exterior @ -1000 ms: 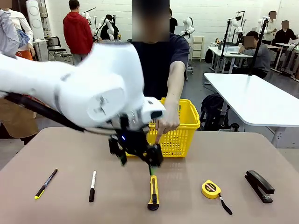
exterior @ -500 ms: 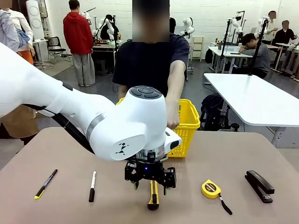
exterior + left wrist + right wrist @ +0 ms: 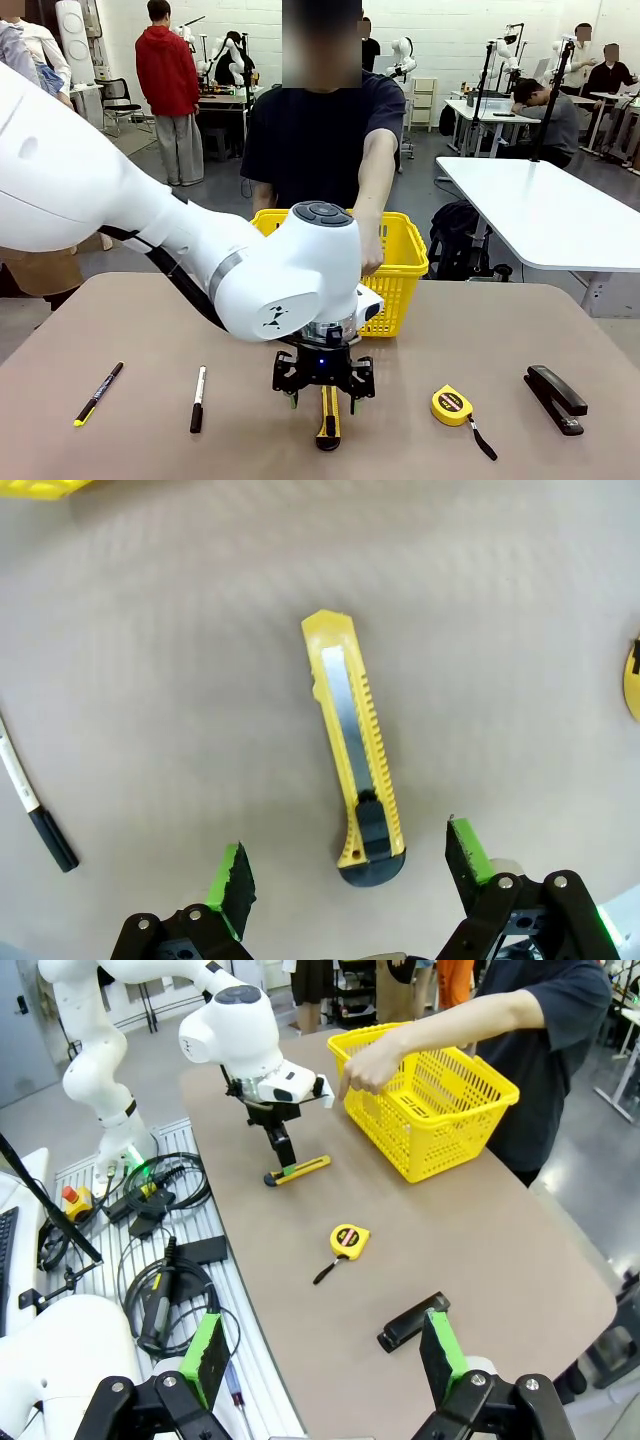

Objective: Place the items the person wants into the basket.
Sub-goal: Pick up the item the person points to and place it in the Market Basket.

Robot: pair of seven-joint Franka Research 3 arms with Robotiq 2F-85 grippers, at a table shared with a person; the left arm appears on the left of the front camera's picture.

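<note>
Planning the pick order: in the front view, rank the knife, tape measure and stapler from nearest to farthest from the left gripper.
1. Knife, lying directly under the open left gripper.
2. Tape measure, off to the gripper's right.
3. Stapler, farther right, near the table's edge.

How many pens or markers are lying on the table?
2. The pen lies near the left edge of the table; the marker lies to its right, left of the knife. Others may be hidden.
</note>
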